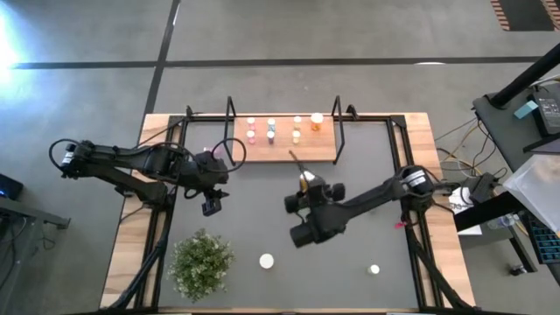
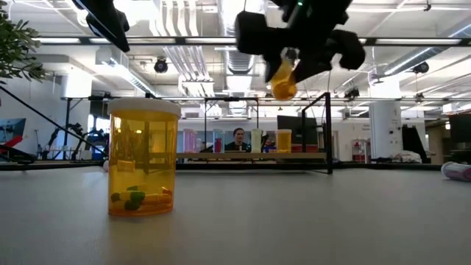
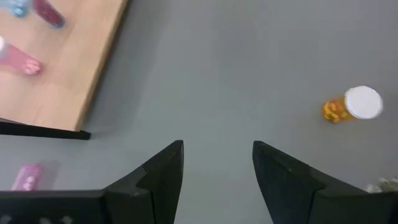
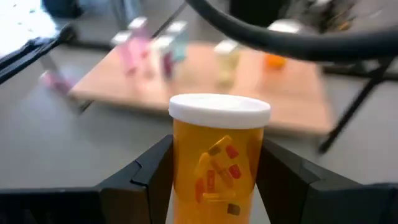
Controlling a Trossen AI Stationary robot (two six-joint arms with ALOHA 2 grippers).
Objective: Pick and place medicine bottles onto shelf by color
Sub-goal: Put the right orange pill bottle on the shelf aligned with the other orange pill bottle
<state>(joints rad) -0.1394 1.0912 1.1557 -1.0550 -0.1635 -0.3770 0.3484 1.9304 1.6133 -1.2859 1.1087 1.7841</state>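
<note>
No brand, label or writing can be read on any bottle.

Held orange bottle (image 4: 219, 165): clear amber body, flat white cap, orange and red pills w/ a darker bit visible inside. Right gripper (image 4: 214, 180) is clamped on it, one dark finger each side of the body, cap above the fingertips. In the low view it hangs in the air, well off the tabletop (image 1: 367, 219).

Shelf (image 1: 284, 147): light wood board, black wire frames at both ends, ahead of the right gripper. On it, small white-capped bottles: pink ones (image 1: 251, 133) toward one end, a bluish one (image 1: 270, 131), pale yellow ones (image 1: 297, 131), then an orange one (image 1: 316, 122) at the other end.

Left gripper (image 3: 216, 180): fingers apart, nothing between them, above bare tabletop, just off the shelf's corner. A pink bottle (image 3: 26, 177) lies on its side beside it, off the shelf. On the gripper's side away from the shelf stands a second orange bottle (image 3: 348, 107), white cap up; in the low view that bottle looks large, amber, w/ green and orange pills at the bottom.

Behind the right gripper, a small white-capped bottle (image 1: 374, 269) sits on the tabletop. A green potted plant (image 1: 202, 262) stands behind the left gripper.
</note>
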